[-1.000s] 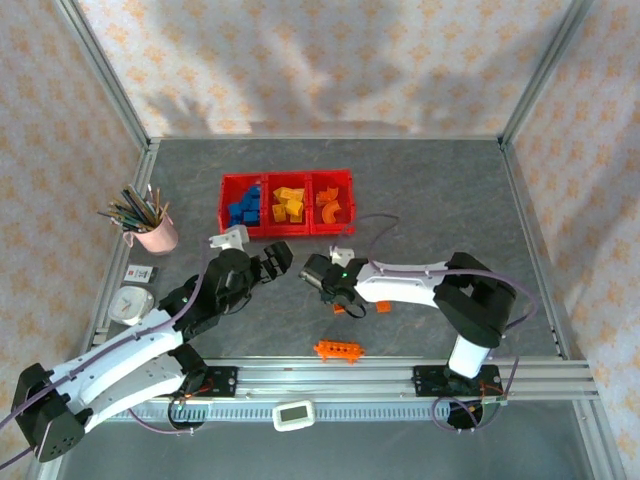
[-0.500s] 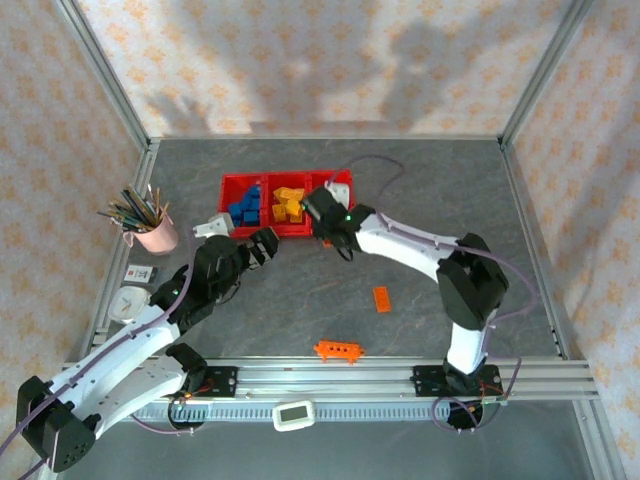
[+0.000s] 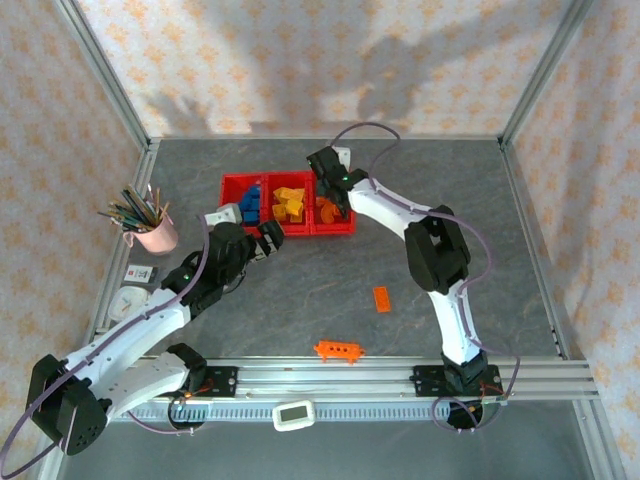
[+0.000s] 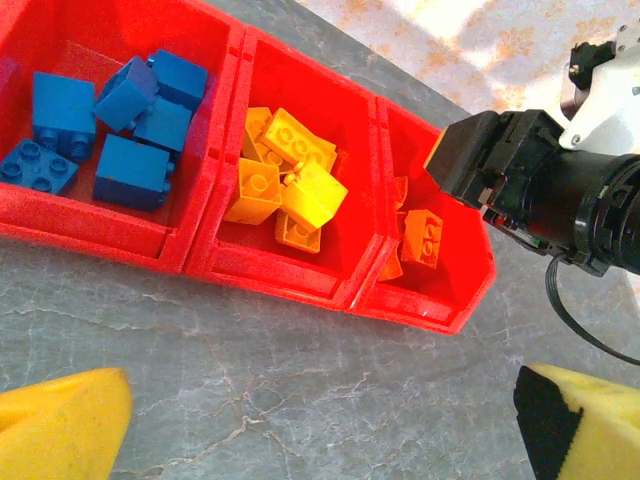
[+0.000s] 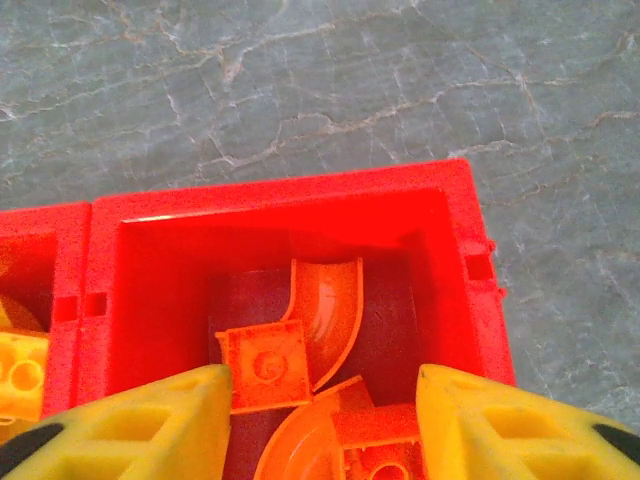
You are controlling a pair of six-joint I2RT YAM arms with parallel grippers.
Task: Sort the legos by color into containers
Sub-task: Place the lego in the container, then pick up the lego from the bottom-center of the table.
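Several orange legos in rightmost container, directly below right gripper, jaws parted, left gripper wide

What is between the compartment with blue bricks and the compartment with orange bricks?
The middle compartment, holding yellow bricks, as the left wrist view shows.

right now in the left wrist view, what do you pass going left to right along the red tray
blue legos → yellow legos → orange legos → right arm
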